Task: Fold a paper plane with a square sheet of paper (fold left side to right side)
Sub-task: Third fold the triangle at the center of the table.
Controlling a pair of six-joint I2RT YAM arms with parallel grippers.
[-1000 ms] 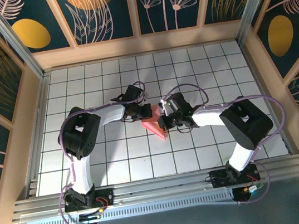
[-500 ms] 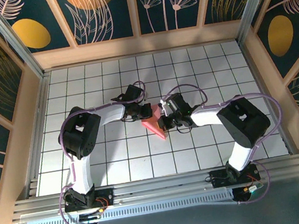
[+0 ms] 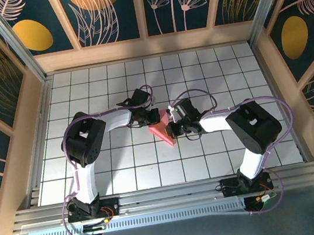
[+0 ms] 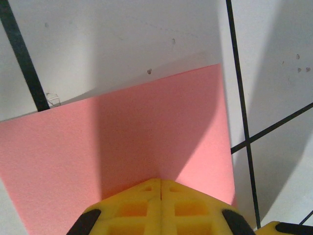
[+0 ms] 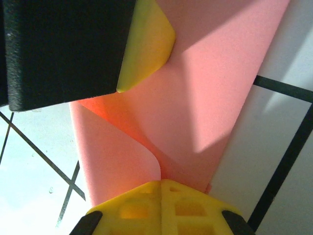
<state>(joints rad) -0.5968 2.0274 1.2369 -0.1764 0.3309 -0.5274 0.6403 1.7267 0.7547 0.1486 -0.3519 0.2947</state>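
White grid table, centre: paper folded to a narrow wedge, one flap curled, uncreased; left gripper and right gripper, both closed, left empty, pressing it, right pinching the flap; folding judged part-done, wing creases left.

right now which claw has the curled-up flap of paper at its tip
The right claw: the pink paper curls up into a flap pinched in its tip. Under the left claw it lies flat.
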